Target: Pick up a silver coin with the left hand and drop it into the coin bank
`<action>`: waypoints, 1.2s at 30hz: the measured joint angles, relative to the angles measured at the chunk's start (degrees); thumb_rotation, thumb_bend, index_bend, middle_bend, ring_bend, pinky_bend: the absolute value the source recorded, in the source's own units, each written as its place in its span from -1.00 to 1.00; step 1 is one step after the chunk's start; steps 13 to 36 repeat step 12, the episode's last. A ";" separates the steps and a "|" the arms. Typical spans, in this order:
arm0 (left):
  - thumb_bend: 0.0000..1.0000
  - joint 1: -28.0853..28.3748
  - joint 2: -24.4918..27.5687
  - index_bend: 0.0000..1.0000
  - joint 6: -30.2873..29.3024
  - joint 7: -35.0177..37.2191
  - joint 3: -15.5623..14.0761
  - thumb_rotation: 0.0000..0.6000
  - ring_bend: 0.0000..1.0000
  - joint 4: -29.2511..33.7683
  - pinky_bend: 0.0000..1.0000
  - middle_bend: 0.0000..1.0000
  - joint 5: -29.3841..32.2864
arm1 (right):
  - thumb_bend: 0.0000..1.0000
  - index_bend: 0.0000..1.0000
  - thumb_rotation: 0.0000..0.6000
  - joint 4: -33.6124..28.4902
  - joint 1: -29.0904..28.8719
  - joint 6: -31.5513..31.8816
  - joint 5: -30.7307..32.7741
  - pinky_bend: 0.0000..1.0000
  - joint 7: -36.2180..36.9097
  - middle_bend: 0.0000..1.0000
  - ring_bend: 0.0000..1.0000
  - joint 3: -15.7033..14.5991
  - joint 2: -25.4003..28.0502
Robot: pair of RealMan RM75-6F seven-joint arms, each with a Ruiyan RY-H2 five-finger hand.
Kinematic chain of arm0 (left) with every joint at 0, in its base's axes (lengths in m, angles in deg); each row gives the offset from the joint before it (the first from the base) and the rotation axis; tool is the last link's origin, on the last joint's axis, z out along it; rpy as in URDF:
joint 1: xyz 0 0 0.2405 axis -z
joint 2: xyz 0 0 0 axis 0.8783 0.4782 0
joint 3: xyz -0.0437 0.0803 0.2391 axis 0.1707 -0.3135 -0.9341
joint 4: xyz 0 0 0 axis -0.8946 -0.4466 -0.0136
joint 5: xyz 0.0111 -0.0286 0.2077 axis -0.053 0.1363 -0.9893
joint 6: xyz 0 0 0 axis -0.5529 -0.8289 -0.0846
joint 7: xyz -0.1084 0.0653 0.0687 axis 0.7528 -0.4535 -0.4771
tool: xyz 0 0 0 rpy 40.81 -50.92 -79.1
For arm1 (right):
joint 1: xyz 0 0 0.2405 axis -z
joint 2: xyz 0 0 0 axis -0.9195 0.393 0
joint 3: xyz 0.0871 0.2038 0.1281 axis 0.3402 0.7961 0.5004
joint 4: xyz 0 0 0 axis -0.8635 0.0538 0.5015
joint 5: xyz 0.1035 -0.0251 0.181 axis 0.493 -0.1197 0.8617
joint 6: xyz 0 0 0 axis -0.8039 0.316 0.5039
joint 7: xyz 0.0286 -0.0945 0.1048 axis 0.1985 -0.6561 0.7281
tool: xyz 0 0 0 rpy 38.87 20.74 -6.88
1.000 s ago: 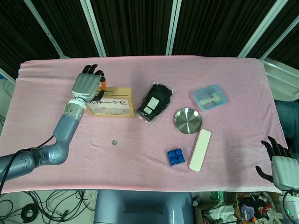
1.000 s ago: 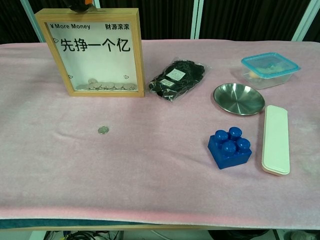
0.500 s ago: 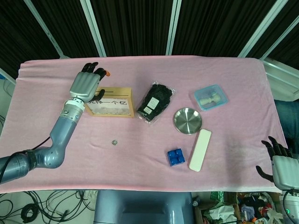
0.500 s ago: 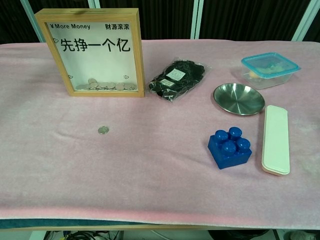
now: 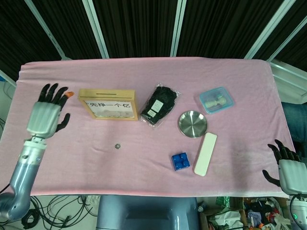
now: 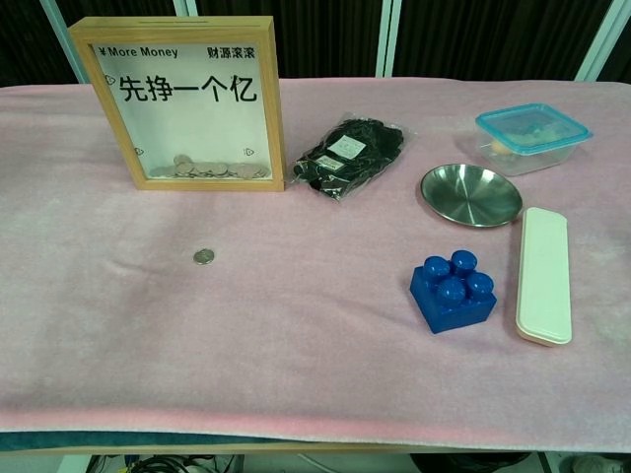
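One silver coin (image 6: pixel 203 256) is lying loose on the pink cloth (image 6: pixel 296 345) in front of the one wooden coin bank (image 6: pixel 187 101), whose piled coins are overlapping beyond counting. The left hand (image 5: pixel 46 113) is hovering left of it, fingers spread wide, holding nothing; the right hand (image 5: pixel 287 168) is sitting partly cut off, fingers apart.

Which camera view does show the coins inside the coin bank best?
The chest view: through the clear front of the coin bank you see the pile of coins along its bottom. The head view looks down on the coin bank, so the coins are only a faint blur.
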 measured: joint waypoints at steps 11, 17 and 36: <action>-0.19 -19.97 0.14 -0.62 -13.89 16.29 -8.69 1.00 -1.00 -3.13 -1.00 -0.80 -10.10 | -0.67 -0.62 1.00 1.08 -0.26 0.66 -1.85 -0.60 -1.28 -0.88 -0.68 -0.39 -0.32; -0.19 -20.94 0.12 -0.63 -13.95 16.80 -9.29 1.00 -1.00 -3.57 -1.00 -0.80 -10.75 | -0.67 -0.62 1.00 1.11 -0.26 0.75 -1.98 -0.60 -1.35 -0.88 -0.68 -0.41 -0.32; -0.19 -20.94 0.12 -0.63 -13.95 16.80 -9.29 1.00 -1.00 -3.57 -1.00 -0.80 -10.75 | -0.67 -0.62 1.00 1.11 -0.26 0.75 -1.98 -0.60 -1.35 -0.88 -0.68 -0.41 -0.32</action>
